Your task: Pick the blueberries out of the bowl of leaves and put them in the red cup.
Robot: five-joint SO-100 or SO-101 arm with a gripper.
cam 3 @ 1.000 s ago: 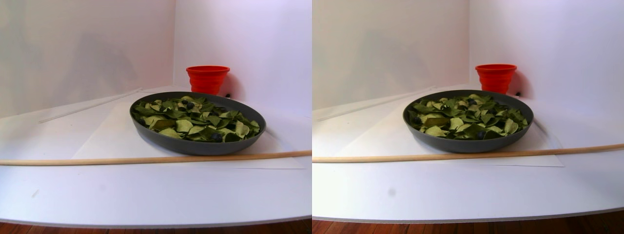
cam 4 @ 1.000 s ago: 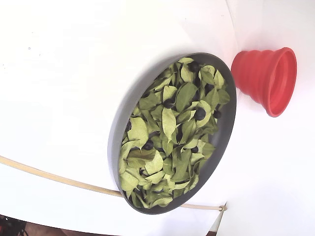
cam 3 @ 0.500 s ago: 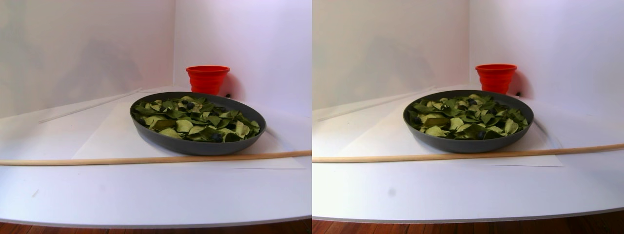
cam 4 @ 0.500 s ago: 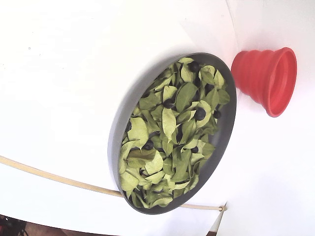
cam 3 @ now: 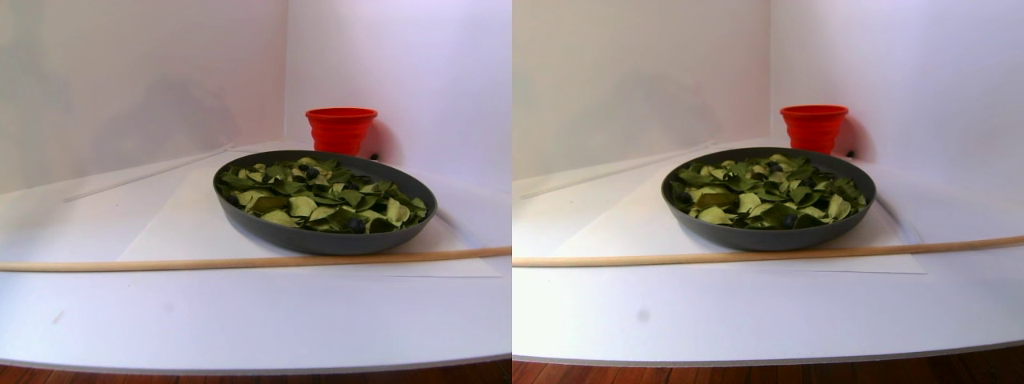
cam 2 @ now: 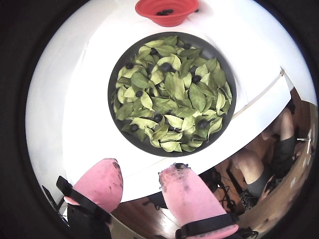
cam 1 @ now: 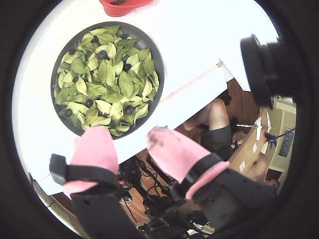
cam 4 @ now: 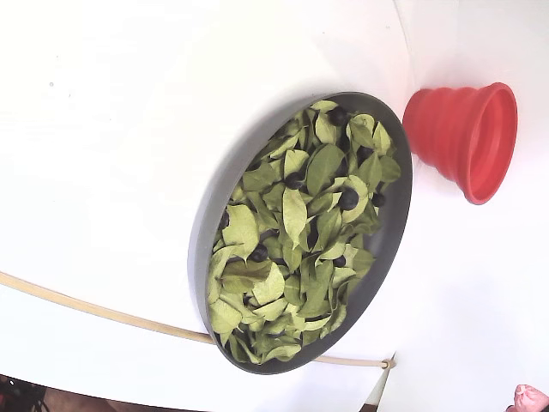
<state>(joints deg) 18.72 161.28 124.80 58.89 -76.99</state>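
Observation:
The dark grey bowl (cam 2: 113, 82) (cam 1: 147, 42) (cam 4: 206, 219) (cam 3: 324, 238) is full of green leaves (cam 2: 174, 89) (cam 4: 296, 215). Several dark blueberries (cam 2: 166, 66) (cam 1: 129, 108) (cam 4: 348, 198) lie among them. Behind the bowl stands the red cup (cam 2: 167, 11) (cam 1: 124, 6) (cam 3: 342, 130) (cam 4: 459, 137), with dark blueberries (cam 2: 163, 12) inside it. My gripper (cam 2: 141, 167) (cam 1: 125, 132) hovers high over the table's near edge, short of the bowl. Its pink fingers (cam 2: 102, 181) are open with nothing between them. One pink fingertip (cam 4: 530, 399) shows at the fixed view's bottom right corner.
A thin wooden rod (cam 3: 240, 262) (cam 4: 103, 313) lies across the white table in front of the bowl. White walls close in the back and the side by the cup. Beyond the table edge a person (cam 1: 214, 119) sits over a wooden floor.
A pink fingertip has come into the fixed view's bottom right corner. Bowl, leaves and cup have not moved.

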